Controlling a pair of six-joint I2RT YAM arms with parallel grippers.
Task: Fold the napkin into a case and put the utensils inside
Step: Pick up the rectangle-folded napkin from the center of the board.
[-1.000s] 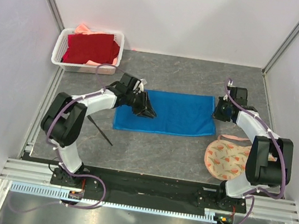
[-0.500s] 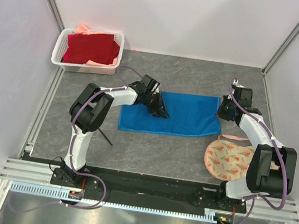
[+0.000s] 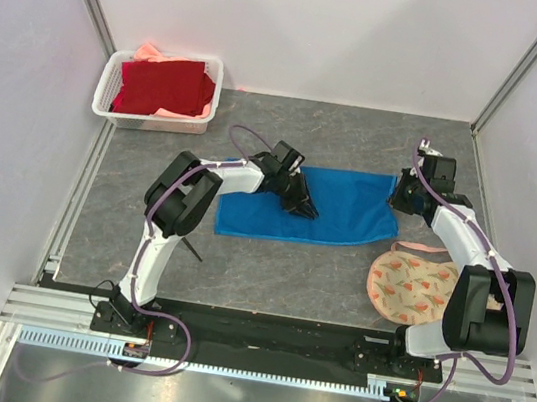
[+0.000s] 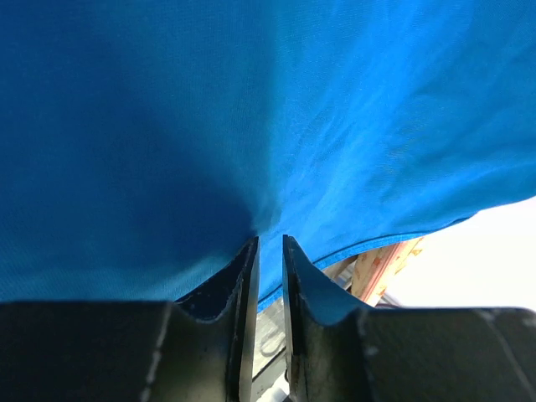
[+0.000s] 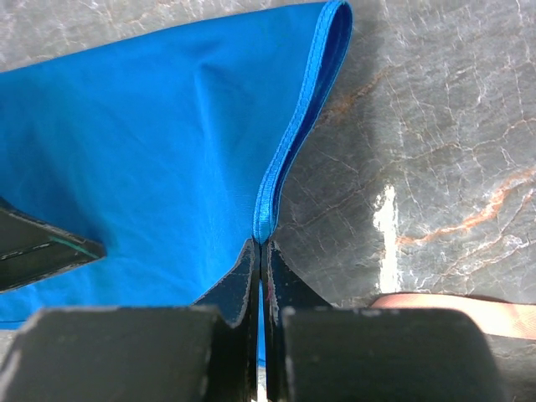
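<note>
The blue napkin lies flat across the middle of the table. My left gripper reaches over its left half and is still slightly open at the cloth. In the left wrist view the napkin puckers at the tips of my gripper, and its edge hangs raised. My right gripper is shut on the napkin's right hem. In the right wrist view that doubled hem runs straight into my gripper. One black utensil lies on the table by the left arm, partly hidden.
A white basket with a dark red cloth stands at the back left. A round peach floral mat lies near the right arm's base, just below the napkin's right corner. Frame posts and walls close in both sides.
My left gripper has travelled right across the napkin, and its jaws narrowed. The napkin's left edge shifted slightly right. The right gripper stayed on the hem.
</note>
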